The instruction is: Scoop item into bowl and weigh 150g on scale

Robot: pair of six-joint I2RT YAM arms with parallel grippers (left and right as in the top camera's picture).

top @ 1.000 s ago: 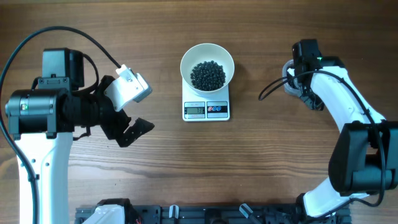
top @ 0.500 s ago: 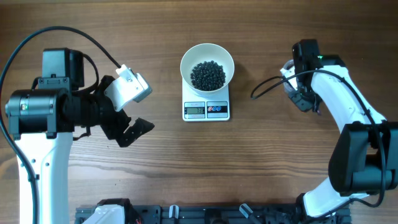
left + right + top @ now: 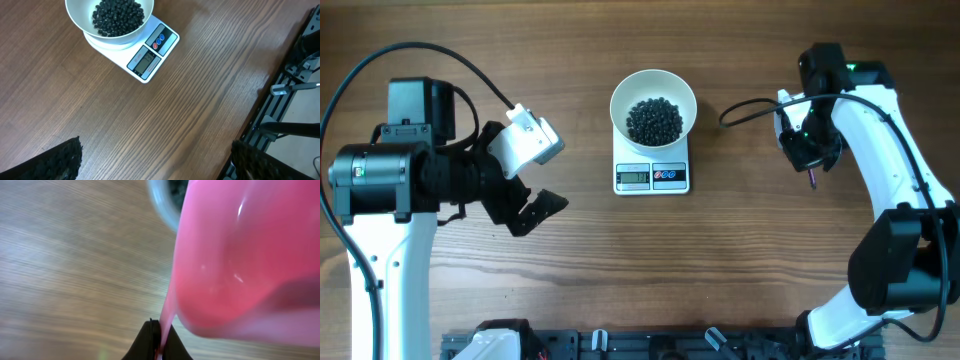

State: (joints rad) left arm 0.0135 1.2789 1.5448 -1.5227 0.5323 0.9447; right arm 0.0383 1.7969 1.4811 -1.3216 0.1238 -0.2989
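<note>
Overhead view. The scale stands at the middle of the table, display toward 6 o'clock. The bowl sits on its 12 o'clock end, touching it. The item, a heap of dark beads, lies inside the bowl.

The left pincer stands well apart at 9 o'clock of the scale, jaws spread wide and holding nothing.

The right pincer is at 3 o'clock of the bowl, apart from it. Its jaws are closed narrowly on the thin handle of a pink scoop. The scoop's cup fills the wrist view, and whether it holds anything cannot be told.
</note>
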